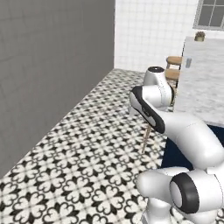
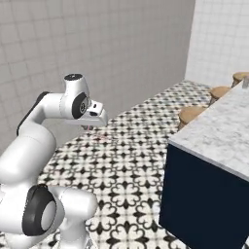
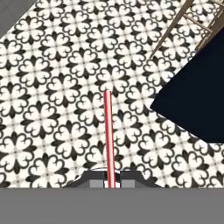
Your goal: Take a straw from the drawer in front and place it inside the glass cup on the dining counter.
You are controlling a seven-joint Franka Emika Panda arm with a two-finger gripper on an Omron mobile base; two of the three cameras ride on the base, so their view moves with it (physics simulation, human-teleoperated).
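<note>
Hand view | straw (image 3: 108, 135): thin, straight, red | clamped in hand (image 3: 109, 177)

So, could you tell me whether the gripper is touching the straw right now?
Touching: in the hand view the gripper has its two fingertips closed against the straw, which rises from between them.

Floor (image 1: 83, 148) tiled in black-and-white floral pattern, covers the whole room. Left wall (image 1: 48, 65) plain grey with faint large-tile grid. Back wall (image 1: 148, 30) small white square tiles. Window (image 1: 211, 14) with dark grey frame, top right. Wooden stools (image 2: 190, 114), round seats, lined beside the navy-based island. Small potted plant (image 1: 200, 36) below the window. Even, flat light.
</note>
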